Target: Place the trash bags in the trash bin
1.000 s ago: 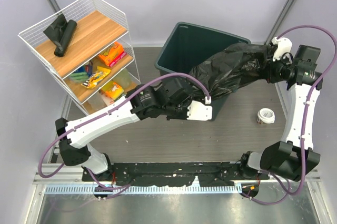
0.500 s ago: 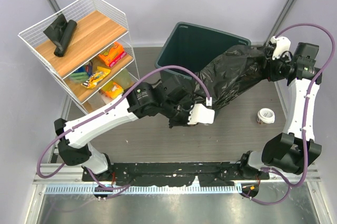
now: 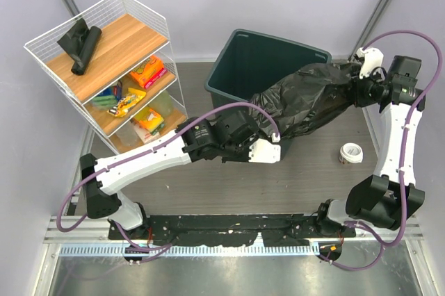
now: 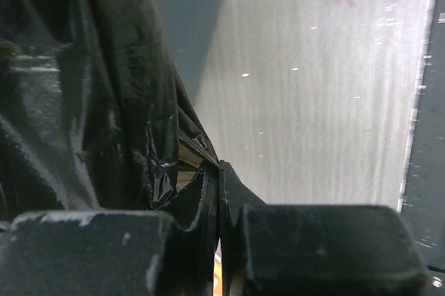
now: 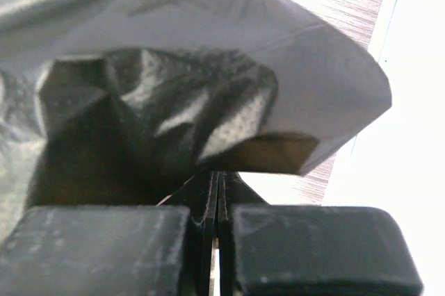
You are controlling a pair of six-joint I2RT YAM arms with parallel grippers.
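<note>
- Overhead: crinkled trash bag spans between both arms, lying across the near-right corner of the trash bin.
- Left wrist alone confirms left gripper fingers clamped on bag film.
- Right wrist alone confirms right gripper fingers pressed together on a bag fold.

The left gripper sits at 6 o'clock, and its two dark fingers are pressed together on a thin fold of the trash bag. The glossy, crinkled black bag fills the side from 7 to 11 o'clock. At 12 o'clock a part of the dark wall of the trash bin shows. The grey table lies from 1 to 4 o'clock, with a dark strip at the 3 o'clock edge.
</note>
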